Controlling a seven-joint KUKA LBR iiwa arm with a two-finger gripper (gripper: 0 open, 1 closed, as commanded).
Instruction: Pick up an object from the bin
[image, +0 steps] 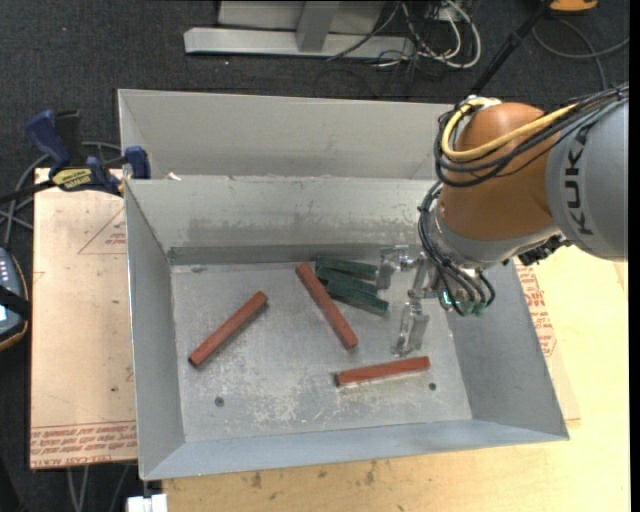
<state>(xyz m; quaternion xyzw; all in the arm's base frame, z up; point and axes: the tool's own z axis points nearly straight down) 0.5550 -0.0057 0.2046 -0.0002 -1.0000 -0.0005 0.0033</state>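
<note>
Stick, red, flat on floor of bin, front right. Fingers low, just beside it, green blocks near; spread apart, holding nothing. Nothing picked yet: grasp and lift left to do.

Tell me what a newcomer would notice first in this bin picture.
The orange-covered robot arm looms over the right of the grey metal bin, gripper low near the floor. Three red-brown rectangular bars stand out: left bar, slanted middle bar, and front bar right by the gripper. Dark green blocky pieces lie between gripper and middle bar.
</note>
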